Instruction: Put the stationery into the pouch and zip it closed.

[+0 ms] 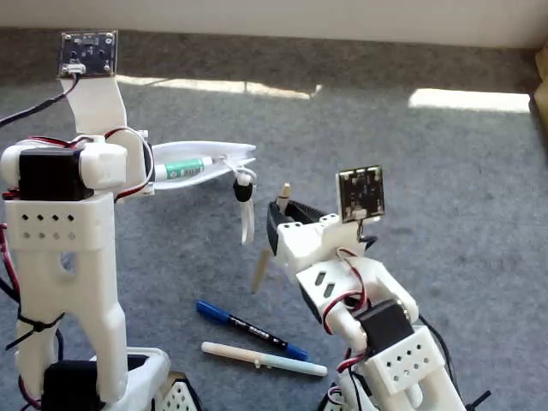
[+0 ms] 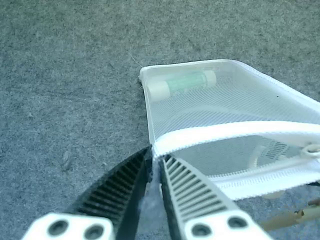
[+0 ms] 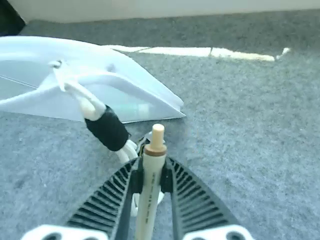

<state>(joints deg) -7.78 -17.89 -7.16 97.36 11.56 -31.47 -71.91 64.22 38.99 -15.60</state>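
The right end effector (image 3: pixel 151 172) is clenched on a beige pen (image 3: pixel 149 200), its tip near the pouch (image 3: pixel 75 85); the left end effector (image 2: pixel 155 159) pinches the pouch's corner. Loading seems in hand. Next, the pen likely needs steering into the mouth. A blue pen (image 1: pixel 248 328) and white pen (image 1: pixel 261 358) lie on the table (image 1: pixel 445 171).

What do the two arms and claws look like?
The left arm and right arm are white plastic with rows of small holes, black motors, and red and black cables. The left claw and right claw have black ribbed fingers on white bases. Each wrist carries a small circuit board.
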